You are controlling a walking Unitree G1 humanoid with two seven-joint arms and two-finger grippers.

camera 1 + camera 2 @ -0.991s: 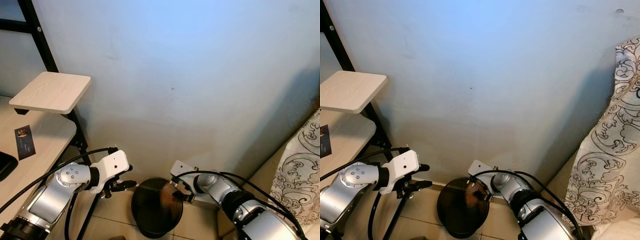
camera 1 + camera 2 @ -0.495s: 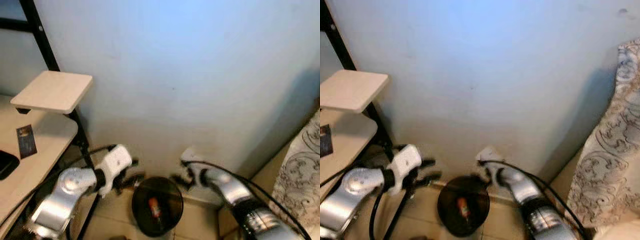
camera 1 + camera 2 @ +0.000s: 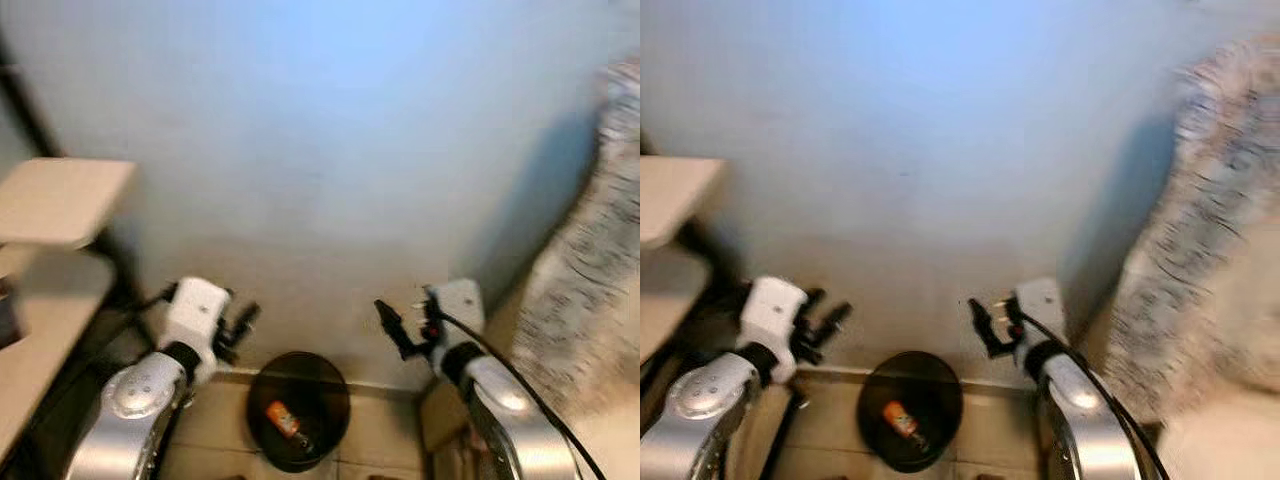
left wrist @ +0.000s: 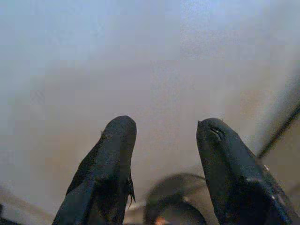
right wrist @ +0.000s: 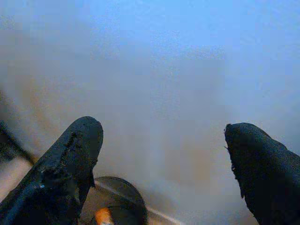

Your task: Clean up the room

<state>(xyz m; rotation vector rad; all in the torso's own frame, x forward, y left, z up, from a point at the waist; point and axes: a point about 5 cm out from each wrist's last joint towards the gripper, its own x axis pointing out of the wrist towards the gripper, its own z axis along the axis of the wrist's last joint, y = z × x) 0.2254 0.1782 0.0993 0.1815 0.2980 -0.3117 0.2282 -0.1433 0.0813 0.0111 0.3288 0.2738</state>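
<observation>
Litter, an orange item (image 3: 281,419), lies in the black bin (image 3: 330,385); both grippers, left (image 3: 238,327) and right (image 3: 392,329), hover spread and empty.

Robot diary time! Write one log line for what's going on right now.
left gripper: open, empty | right gripper: open, empty | orange item: inside black bin | view: blurred

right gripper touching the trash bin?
Apart. In the left eye view the right gripper is raised beside the wall, with bare wall and floor between it and the black bin below.
</observation>
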